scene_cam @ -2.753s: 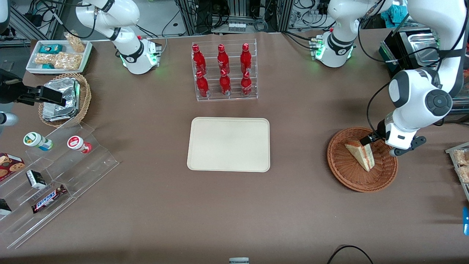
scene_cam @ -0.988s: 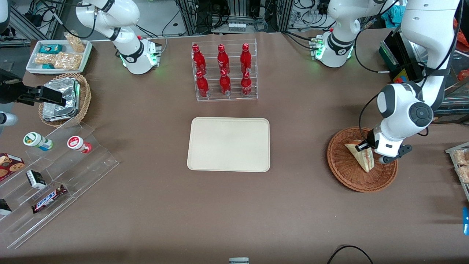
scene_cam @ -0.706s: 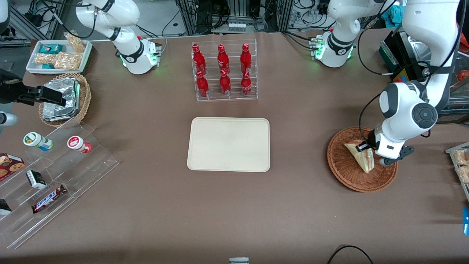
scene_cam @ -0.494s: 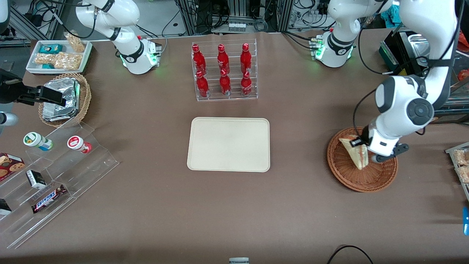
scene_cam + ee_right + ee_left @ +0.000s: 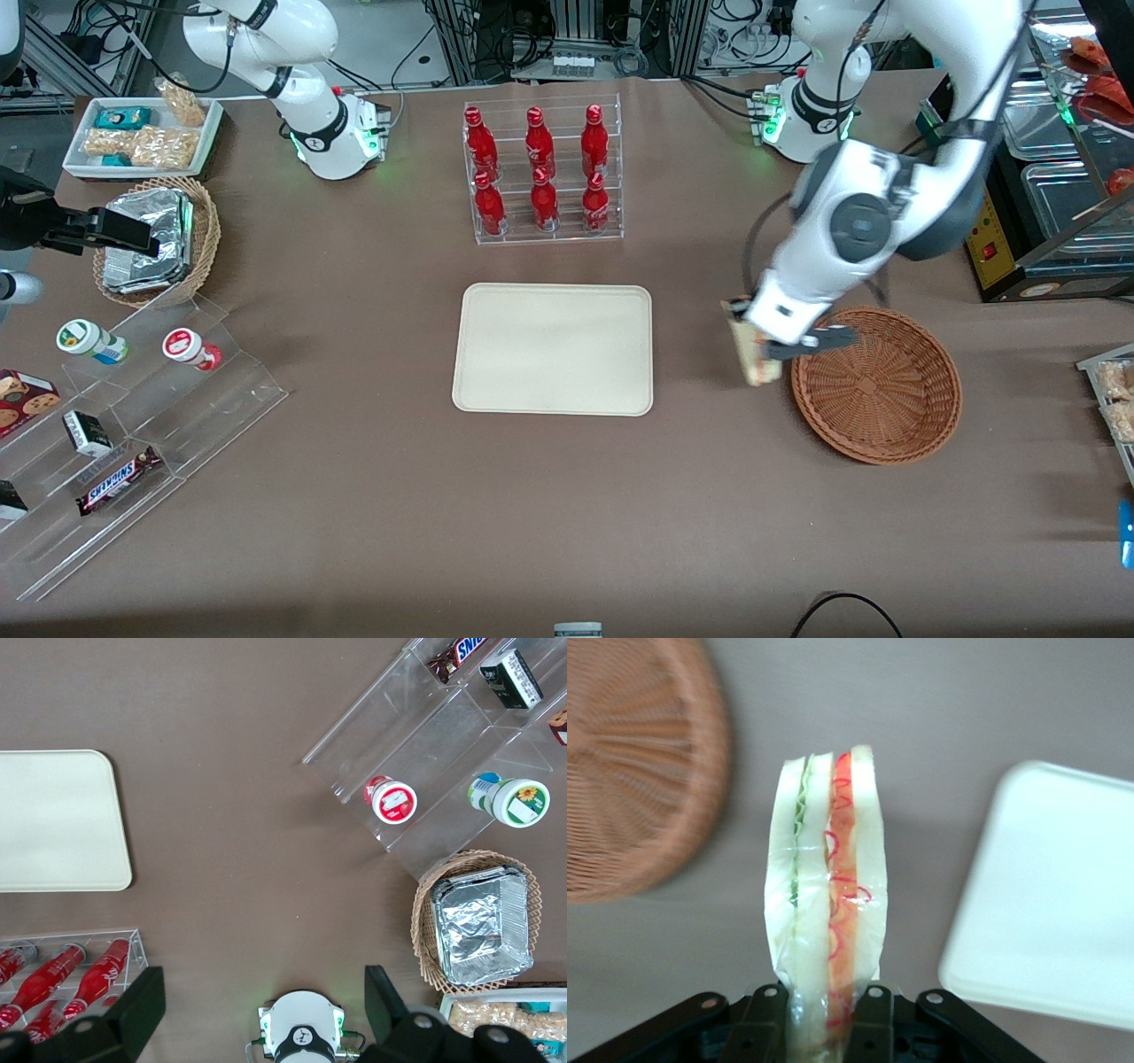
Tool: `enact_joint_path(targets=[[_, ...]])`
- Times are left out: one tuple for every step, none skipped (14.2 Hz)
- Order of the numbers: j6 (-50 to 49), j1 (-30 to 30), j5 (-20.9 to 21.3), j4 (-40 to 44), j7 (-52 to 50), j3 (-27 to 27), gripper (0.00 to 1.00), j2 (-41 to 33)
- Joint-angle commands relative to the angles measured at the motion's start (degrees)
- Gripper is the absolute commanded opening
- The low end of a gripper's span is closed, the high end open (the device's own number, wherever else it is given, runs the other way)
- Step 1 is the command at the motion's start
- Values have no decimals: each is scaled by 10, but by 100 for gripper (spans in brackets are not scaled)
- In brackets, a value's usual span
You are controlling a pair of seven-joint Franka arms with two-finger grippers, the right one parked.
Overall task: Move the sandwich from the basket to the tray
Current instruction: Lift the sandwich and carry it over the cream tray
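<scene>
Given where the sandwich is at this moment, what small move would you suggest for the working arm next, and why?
Probably carry on sideways toward the tray. The gripper is shut on the sandwich, which hangs clear of the basket over bare table between basket and tray; the tray is empty, so lowering should wait until the sandwich is above it.

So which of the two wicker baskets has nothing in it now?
The wide, shallow reddish-brown basket beside the gripper, which is shut on the sandwich. The paler, deeper basket, toward the parked arm's end, holds foil packets.
</scene>
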Motion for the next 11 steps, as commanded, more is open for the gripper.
enact_joint_path(targets=[[-35,-84,11,119,-66,1,20,101],[-35,-117,12,145,-80,2,20,125],[-34,-140,19,156,-87,2,20,141],[-32,-162,39,159,-98,2,20,154],[-31,-181,53,167,-112,2,21,167],[-30,-197,60,178,-124,2,22,183],[-30,-216,70,198,-133,2,22,203],[-30,-234,82,218,-152,3,22,222],[-30,-250,97,233,-177,5,22,237],[-30,-260,118,243,-200,5,23,249],[-28,-266,133,246,-217,5,24,259]])
